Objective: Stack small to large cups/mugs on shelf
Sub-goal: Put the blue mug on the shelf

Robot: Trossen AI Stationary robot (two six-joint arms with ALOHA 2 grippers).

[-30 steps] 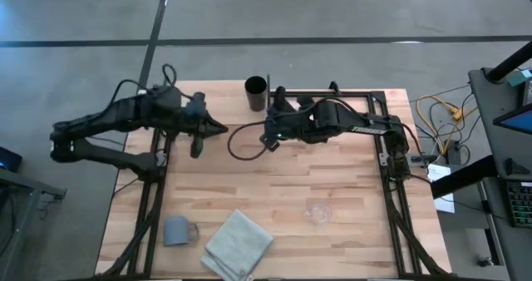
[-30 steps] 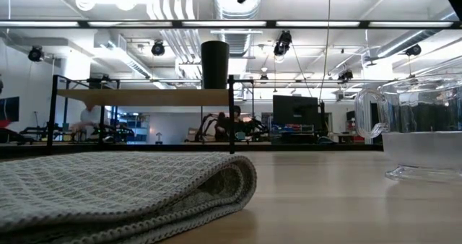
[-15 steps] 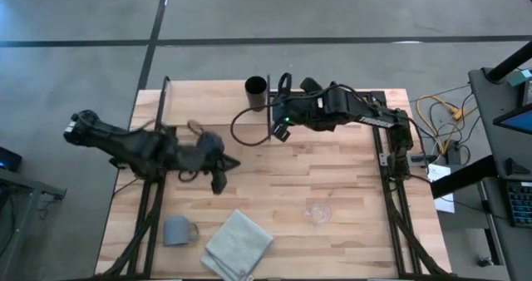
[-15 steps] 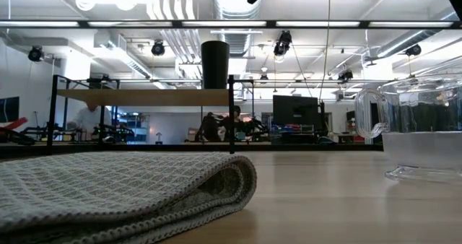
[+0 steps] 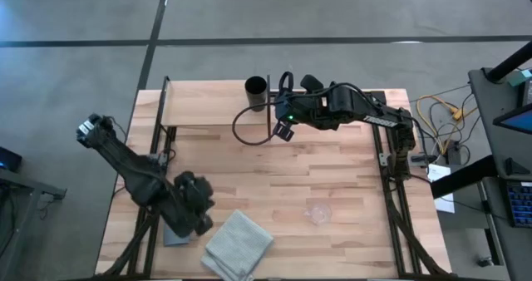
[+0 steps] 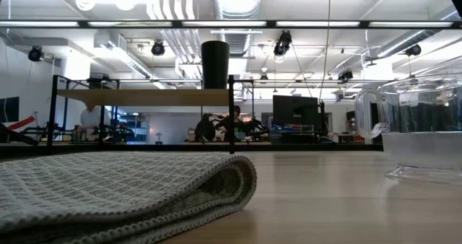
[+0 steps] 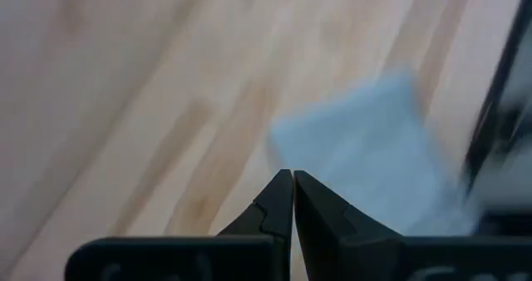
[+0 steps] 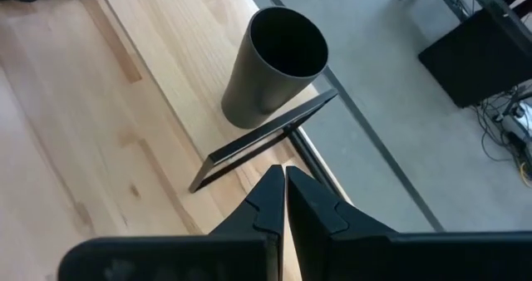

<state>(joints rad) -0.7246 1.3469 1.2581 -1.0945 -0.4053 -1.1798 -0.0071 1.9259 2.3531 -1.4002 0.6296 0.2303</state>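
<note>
- While the left gripper (image 5: 193,217) sits above the blue-grey mug (image 5: 175,232) at the table's near-left corner, its jaws are pressed together, holding nothing.
- Folded grey cloth (image 5: 238,243) lies just beside the mug.
- Shelf (image 5: 212,106) runs along the far edge; the black cup (image 5: 256,94) stands upright on its right end.
- Right gripper (image 5: 281,128) hovers near the black cup, jaws closed and empty.
- Clear glass cup (image 5: 317,212) stands alone on the tabletop, well apart from both grippers.
</note>
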